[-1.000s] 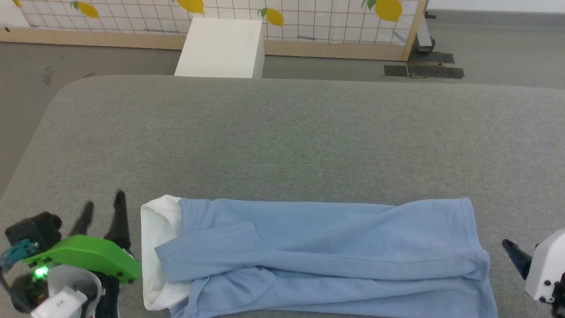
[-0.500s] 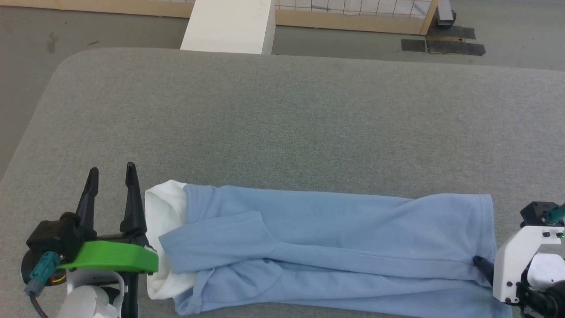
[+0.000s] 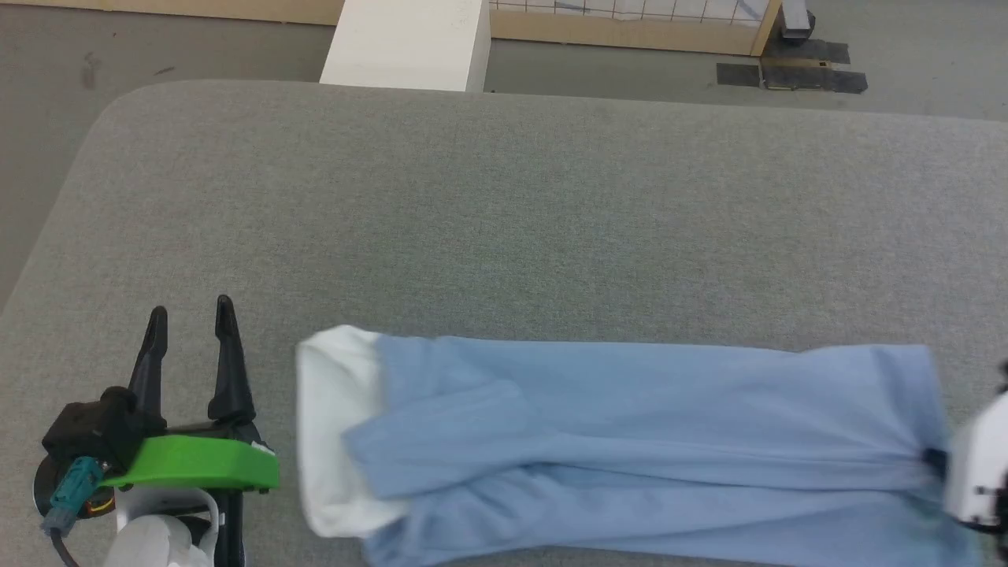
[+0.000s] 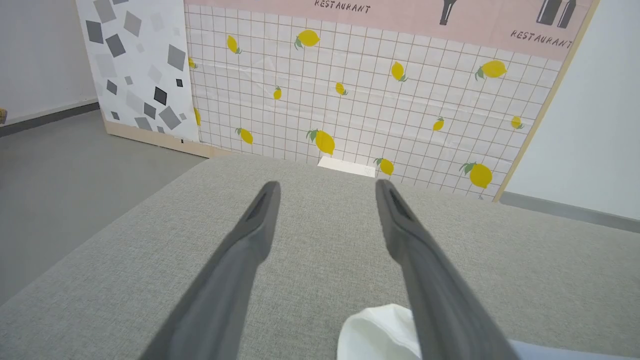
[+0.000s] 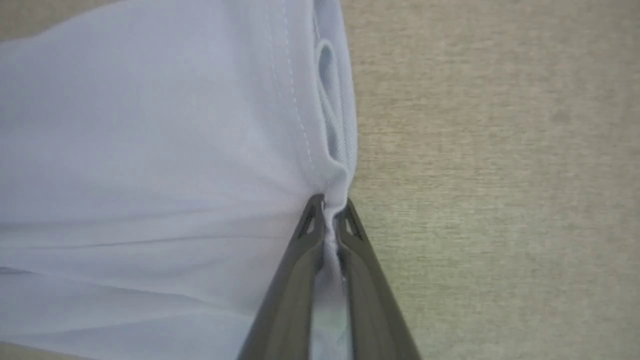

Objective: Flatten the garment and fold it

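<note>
The garment (image 3: 630, 441), a light blue polo shirt with a white collar (image 3: 335, 425), lies folded lengthwise along the near edge of the grey padded table (image 3: 504, 220), collar to the left. My right gripper (image 5: 330, 205) is shut on the garment's hem edge (image 5: 335, 185), cloth pinched between its two fingers; in the head view it sits at the far right (image 3: 937, 461) over the shirt's bottom end. My left gripper (image 3: 191, 311) is held open above the table left of the collar, apart from it. The collar (image 4: 380, 332) peeks beside its right finger.
A white box (image 3: 405, 43) stands on the floor beyond the table's far edge. A tiled lemon-print panel (image 4: 360, 100) rises behind it. The table's left corner is rounded, with grey floor (image 3: 39, 134) past it.
My right gripper has closed on the garment's hem and the whole shirt has slid rightward, away from the left gripper. The left gripper stays open in place. Earlier the head camera tilted downward.
</note>
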`<state>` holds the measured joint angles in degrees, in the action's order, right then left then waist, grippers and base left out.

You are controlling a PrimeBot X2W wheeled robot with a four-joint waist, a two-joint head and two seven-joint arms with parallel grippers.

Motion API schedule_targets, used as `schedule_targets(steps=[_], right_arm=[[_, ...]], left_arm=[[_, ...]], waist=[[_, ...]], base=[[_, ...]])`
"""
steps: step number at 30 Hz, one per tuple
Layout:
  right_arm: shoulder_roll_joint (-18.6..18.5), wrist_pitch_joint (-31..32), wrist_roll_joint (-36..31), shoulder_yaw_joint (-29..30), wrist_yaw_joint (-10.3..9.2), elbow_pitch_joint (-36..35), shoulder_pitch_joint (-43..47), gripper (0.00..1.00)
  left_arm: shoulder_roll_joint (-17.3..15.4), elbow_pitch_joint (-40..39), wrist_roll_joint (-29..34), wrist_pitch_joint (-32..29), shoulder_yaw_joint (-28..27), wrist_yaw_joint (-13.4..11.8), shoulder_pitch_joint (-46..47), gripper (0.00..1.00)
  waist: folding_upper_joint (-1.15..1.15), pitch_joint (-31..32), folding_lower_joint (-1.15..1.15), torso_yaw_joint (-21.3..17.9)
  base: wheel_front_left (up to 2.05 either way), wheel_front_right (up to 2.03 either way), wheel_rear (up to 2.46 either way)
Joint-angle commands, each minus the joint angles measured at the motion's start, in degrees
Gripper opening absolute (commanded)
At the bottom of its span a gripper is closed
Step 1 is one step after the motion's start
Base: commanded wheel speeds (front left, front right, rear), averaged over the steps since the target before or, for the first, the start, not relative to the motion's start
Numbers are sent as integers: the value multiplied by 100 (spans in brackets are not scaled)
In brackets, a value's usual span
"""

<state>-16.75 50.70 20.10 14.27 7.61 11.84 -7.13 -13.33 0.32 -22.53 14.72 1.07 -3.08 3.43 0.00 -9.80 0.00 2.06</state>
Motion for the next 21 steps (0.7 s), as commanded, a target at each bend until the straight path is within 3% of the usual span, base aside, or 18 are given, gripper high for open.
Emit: schedule_targets(steps=[1, 6, 11, 16, 21], right_arm=[[-179, 28, -77, 242, -12, 96, -82, 0], [-518, 11, -399, 1030, -12, 343, -230, 0], [-479, -7, -822, 1557, -12, 483, -442, 0], [-560, 354, -990, 1164, -12, 169, -310, 0], [-788, 1153, -672, 471, -12, -1009, 152, 0]], left_arm=[[43, 10, 83, 28, -16, 38, -60, 100], [134, -1, 178, 28, -48, 117, -56, 100], [188, 23, 236, 28, -82, 181, -24, 100], [242, 82, 271, 28, -101, 222, -61, 100], [290, 88, 288, 28, -136, 244, -185, 100]], waist=[[0, -9, 0, -2], [0, -76, 0, 17], [0, -108, 0, 18], [0, 25, 0, 0], [0, 217, 0, -66]], base=[[0, 0, 0], [0, 0, 0], [0, 0, 0], [0, 0, 0], [0, 0, 0]])
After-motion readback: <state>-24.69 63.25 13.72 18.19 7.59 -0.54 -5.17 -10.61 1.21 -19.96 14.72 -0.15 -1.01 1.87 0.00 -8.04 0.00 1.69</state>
